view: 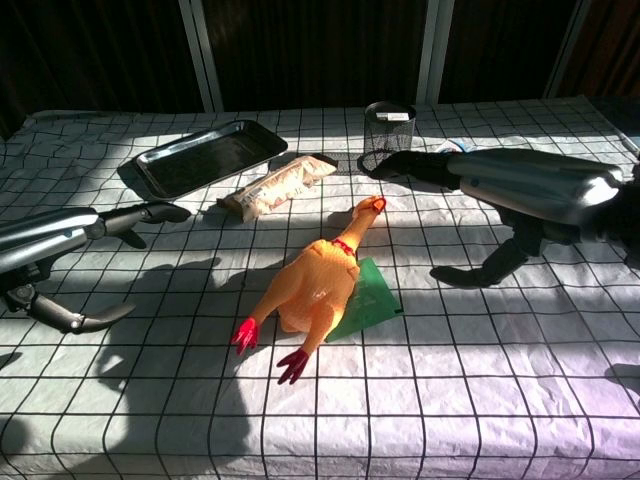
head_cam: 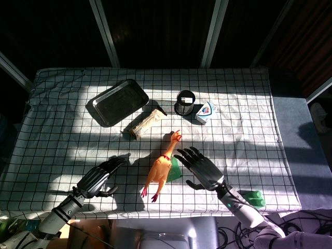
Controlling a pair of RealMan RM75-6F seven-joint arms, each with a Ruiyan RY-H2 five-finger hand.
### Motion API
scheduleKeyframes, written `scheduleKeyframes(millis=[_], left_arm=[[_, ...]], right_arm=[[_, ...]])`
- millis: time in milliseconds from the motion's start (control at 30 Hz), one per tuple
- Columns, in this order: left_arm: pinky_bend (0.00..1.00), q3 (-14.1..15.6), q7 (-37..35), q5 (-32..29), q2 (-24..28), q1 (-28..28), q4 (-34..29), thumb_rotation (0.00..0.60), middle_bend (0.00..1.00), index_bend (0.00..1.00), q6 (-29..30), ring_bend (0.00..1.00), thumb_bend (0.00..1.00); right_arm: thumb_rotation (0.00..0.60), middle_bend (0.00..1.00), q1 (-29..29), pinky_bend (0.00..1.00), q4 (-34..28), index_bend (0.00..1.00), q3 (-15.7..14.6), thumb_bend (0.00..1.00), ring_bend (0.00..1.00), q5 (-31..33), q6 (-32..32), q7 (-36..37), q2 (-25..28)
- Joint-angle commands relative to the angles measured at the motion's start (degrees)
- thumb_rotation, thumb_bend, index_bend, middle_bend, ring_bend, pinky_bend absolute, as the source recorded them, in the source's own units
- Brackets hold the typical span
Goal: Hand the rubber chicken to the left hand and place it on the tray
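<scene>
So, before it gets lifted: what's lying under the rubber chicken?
A flat green piece sticks out from beneath the rubber chicken on its right side, lying on the checked tablecloth. How far it reaches under the body is hidden.

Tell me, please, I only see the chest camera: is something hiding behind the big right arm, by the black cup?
Observer: Yes. The head view shows a small blue and white carton lying next to the mesh cup.
Operator: Is there more green stuff than the card under the chicken?
Observer: Yes. A green object lies at the table's near edge by the right forearm. I cannot tell what it is.
Operator: Is the right hand grabbing the chicken?
Observer: No. From above, the right hand is spread and holds nothing. It is beside the rubber chicken, with a bit of green card showing between them.
</scene>
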Motion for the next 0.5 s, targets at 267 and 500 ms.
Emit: scheduleKeyframes(millis=[267, 500], left_arm=[[0.18, 0.39, 4.33, -1.3, 0.43, 1.54, 0.73, 0.6, 0.0, 0.0, 3.96, 0.03, 0.4], [0.14, -0.42, 23.26, -5.95, 0.81, 9.56, 3.71, 0.6, 0.0, 0.0, 15.65, 0.0, 0.4]], right_arm=[[0.6, 0.0, 2.97, 0.0, 5.86, 0.0, 1.37, 0.26, 0.0, 1.5, 0.13, -4.9, -2.72], [0.6, 0.0, 10.36, 0.0, 18.84, 0.0, 4.36, 0.26, 0.0, 4.2, -4.69, -12.42, -10.64]])
